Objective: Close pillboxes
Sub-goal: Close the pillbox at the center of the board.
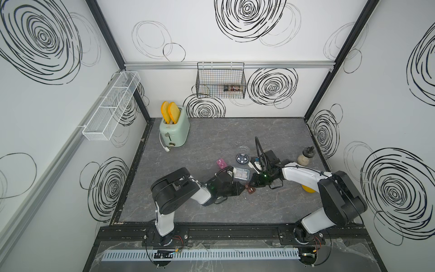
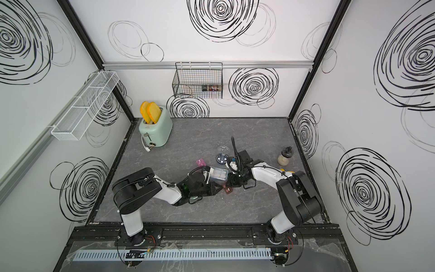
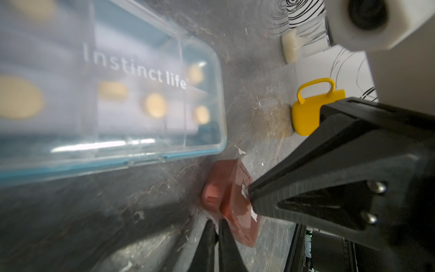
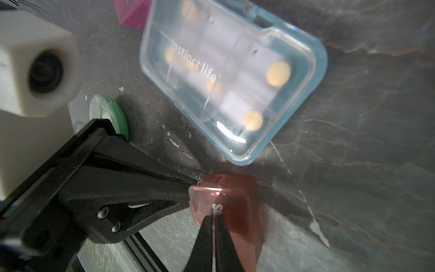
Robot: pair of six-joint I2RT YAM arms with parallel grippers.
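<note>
The small brown pillbox lies on the grey table between both arms. My left gripper is shut, its tips against the box's side. My right gripper is shut too, its tips pressed on the box's top by the printed letters. The blue-grey pillbox lies just behind, clear lid down over tan pills. The pink pillbox lies to its left. The dark round pillbox has its clear lid swung open behind it. A green round pillbox shows beside the left gripper.
A mint-green toaster with two yellow slices stands at the back left. A small bottle stands at the right, and a yellow mug peeks from under the right arm. Wire baskets hang on the walls.
</note>
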